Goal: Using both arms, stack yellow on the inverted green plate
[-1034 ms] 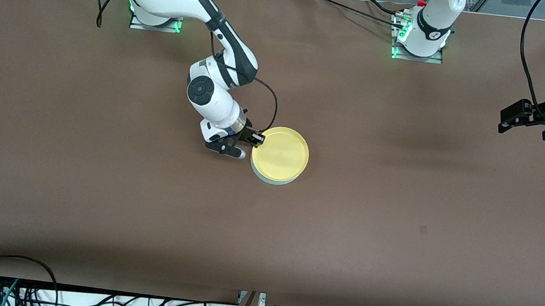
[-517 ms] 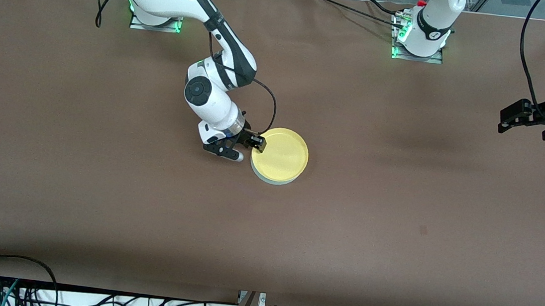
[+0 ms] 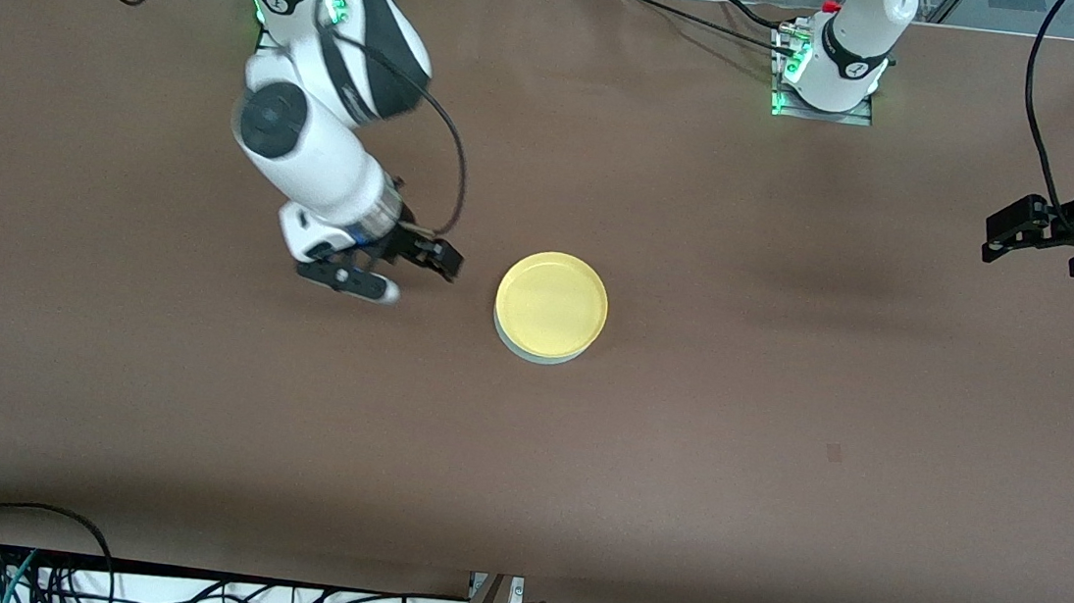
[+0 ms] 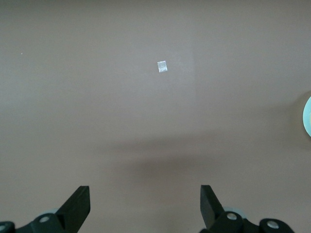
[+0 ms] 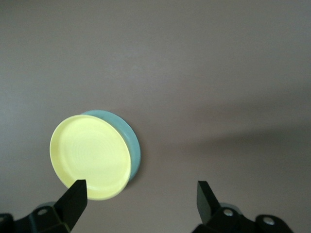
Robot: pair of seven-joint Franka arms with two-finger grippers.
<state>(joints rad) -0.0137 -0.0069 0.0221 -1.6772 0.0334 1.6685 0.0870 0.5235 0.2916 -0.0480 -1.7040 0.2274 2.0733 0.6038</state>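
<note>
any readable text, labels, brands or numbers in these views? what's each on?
No readable text in any view.
Round bright yellow plastic plate: plain, no print.
Round pale mint-green plate under it: no marking on the rim that shows.
Small dark mark on the white left arm's base: too small to read.
Small pale square patch on the brown table: blank.

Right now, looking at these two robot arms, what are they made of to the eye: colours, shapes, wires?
Both arms are glossy white, built of rounded segments with black bands at the joints. Loose black cables loop alongside them. Green lights glow at their bases. Each ends in a black gripper with two flat fingers: the right gripper and the left gripper.
</note>
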